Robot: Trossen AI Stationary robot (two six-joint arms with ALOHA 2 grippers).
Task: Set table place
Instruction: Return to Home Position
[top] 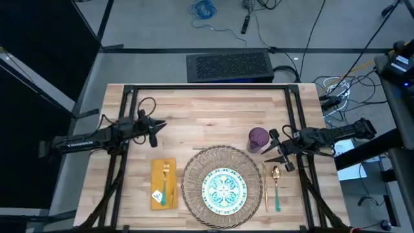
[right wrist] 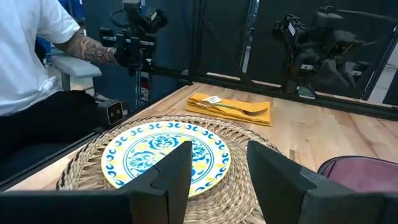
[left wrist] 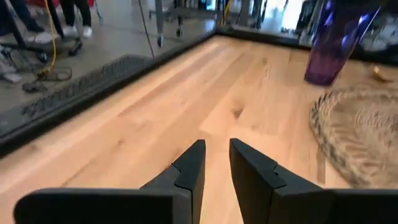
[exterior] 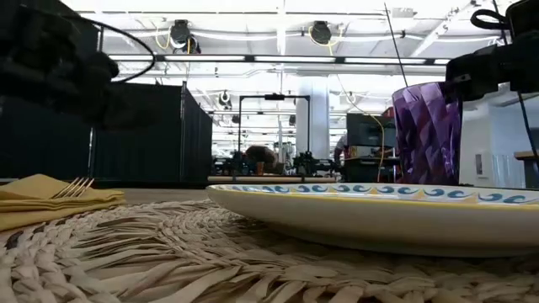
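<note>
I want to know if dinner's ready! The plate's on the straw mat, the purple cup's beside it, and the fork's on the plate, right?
Not quite. The high view shows the fork on the yellow napkin, not the plate. The plate is on the straw mat, with the purple cup beside it.

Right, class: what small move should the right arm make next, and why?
Probably pull the open, empty right gripper straight back from the purple faceted tumbler beside it, since the patterned white plate already sits on the round woven straw mat and nothing looks left to place.
</note>
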